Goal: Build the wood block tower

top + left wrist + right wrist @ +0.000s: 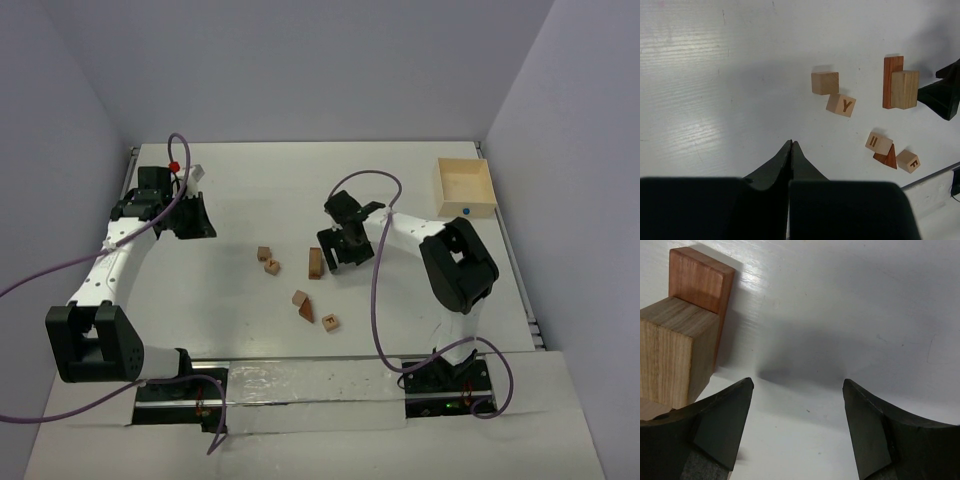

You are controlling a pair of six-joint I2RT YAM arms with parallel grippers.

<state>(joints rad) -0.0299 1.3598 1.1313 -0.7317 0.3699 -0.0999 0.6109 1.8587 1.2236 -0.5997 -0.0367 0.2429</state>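
Wood blocks point(677, 350) — beside right end effector point(796, 385)

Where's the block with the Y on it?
In the top view, the Y block lies near the middle, right beside a plain tan cube and just left of the reddish-brown bar.

My gripper point(797, 400) stands open, and its two dark fingers come up from the bottom edge, the left finger point(720, 425) and the right finger point(875, 432) well apart. Between them lies the white table point(850, 305), with a soft grey shadow on it just beyond the fingertips. To the left of my left finger stands a tan block point(672, 352) with clear vertical wood grain; its lower edge shows just above that finger. Beyond it, touching its far side, is a reddish-brown bar point(700, 277), which reaches farther from me than the tan block does. Both pieces are outside the gap of my fingers.
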